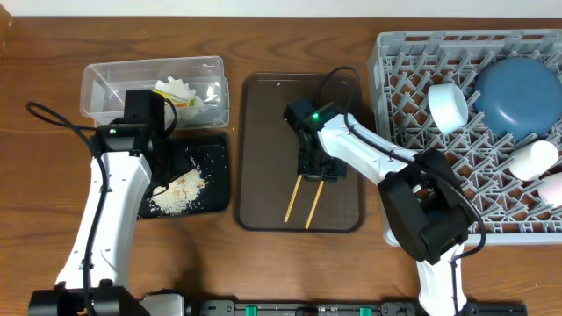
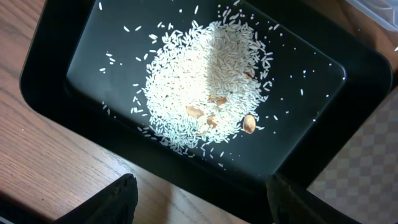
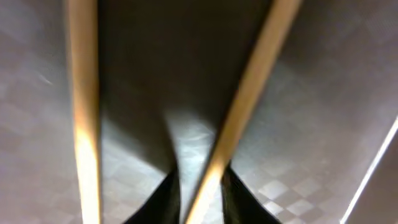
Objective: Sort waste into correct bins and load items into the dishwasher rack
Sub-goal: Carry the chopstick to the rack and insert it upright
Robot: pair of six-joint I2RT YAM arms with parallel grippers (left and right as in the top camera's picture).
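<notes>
The left gripper [image 2: 200,188] is hanging over the black tray [image 2: 68,81], near the left edge of the table [image 1: 35,193]. Its fingers [image 2: 115,202] are spread wide apart and are holding nothing. A heap of white rice [image 2: 205,87] is lying in the middle of the black tray. Just behind it, at the back left, the clear tub [image 1: 105,88] is holding the white tissue [image 1: 176,88] and a bit of yellow wrapper [image 1: 183,102]. In the middle of the table, the right gripper [image 3: 200,199] is sitting low over the brown tray [image 1: 263,132]. Its fingers [image 3: 161,202] are on each side of one of the two chopsticks [image 3: 249,93], very close, but I cannot tell if they are squeezing it. By the right edge, the grey rack [image 1: 413,53] is holding the blue dish [image 1: 518,92], one white cup [image 1: 448,107], another cup [image 1: 534,160] and the small bowl [image 1: 555,189].
</notes>
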